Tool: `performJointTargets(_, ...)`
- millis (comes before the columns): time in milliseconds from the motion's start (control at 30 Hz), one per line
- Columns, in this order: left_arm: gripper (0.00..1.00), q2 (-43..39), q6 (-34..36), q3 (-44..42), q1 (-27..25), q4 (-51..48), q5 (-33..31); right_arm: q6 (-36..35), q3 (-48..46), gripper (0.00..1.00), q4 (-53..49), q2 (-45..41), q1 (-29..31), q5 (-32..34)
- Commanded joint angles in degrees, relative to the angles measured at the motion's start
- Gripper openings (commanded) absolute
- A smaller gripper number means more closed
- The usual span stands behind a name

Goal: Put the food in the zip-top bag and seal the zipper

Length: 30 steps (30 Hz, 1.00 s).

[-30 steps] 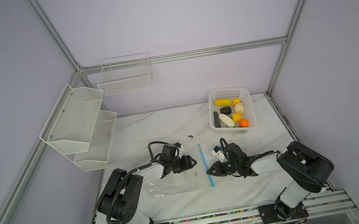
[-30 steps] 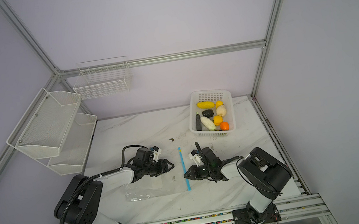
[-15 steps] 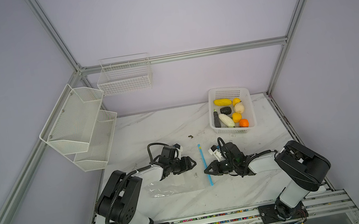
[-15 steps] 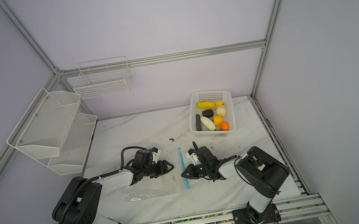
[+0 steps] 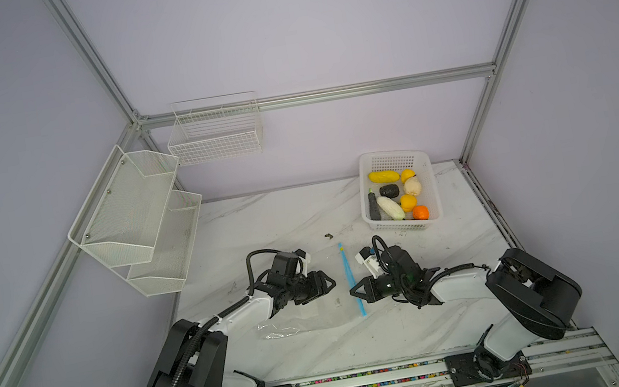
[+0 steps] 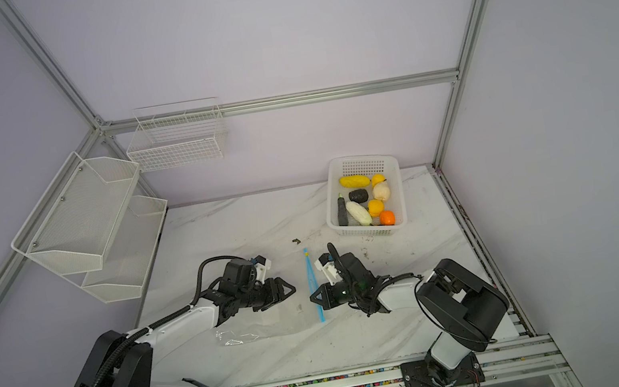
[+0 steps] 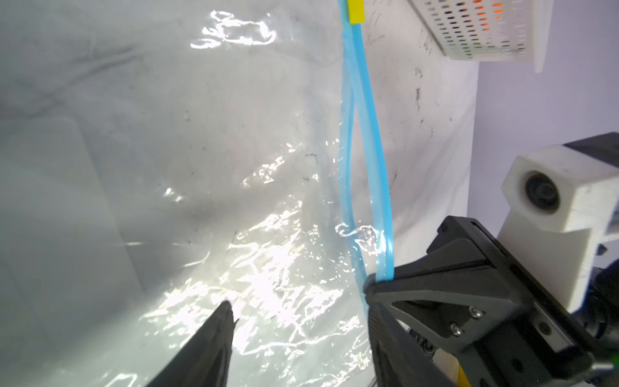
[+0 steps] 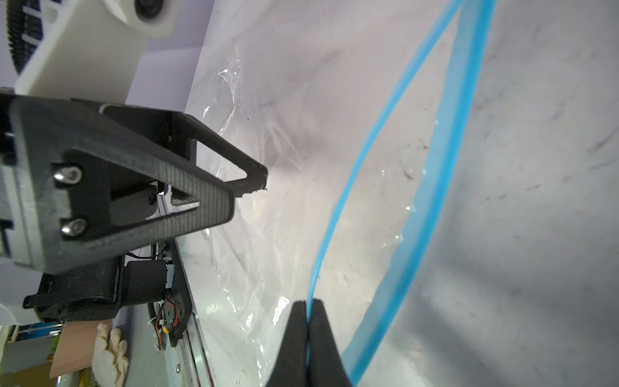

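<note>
The bag (image 5: pixel 306 317) lies flat on the counter (image 5: pixel 262 227) between the two arms. Its zipper (image 5: pixel 349 276) runs along the bag's right edge, pointing away from the robot. The zipper's two blue strips stand parted in a narrow slit and meet at the yellow slider (image 7: pixel 354 11) at the far end. The right tool (image 8: pixel 307 318) is clenched on one strip toward the zipper's near end — the thin blue band runs straight between its closed jaws, and the other strip lies free beside it. The left tool (image 6: pixel 288 290) hovers over the clear film just left of the zipper, jaws parted, holding nothing. Whether its lower tip touches the plastic I cannot tell. The food (image 5: pixel 397 197) all sits in the white basket (image 5: pixel 431 188) at the counter's far right — well apart from the bag.
</note>
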Motion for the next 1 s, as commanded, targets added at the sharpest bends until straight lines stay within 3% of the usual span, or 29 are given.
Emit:
performJointTargets(0,0.64,-2.3,-1.2,6.7,-0.2,-2.5,1.0,-7.0,0.3,0.00,1.4,-1.7,0.4,3.0)
performJointTargets(600,0.64,8.6,2.4,20.6,-6.3,-6.5,-2.3,-11.0,1.9,0.00,6.0,2.4,2.4,1.8)
performJointTargets(967,0.52,11.5,4.5,23.8,-8.3,-10.3,-4.4,-10.3,1.7,0.00,8.0,3.1,3.0,1.1)
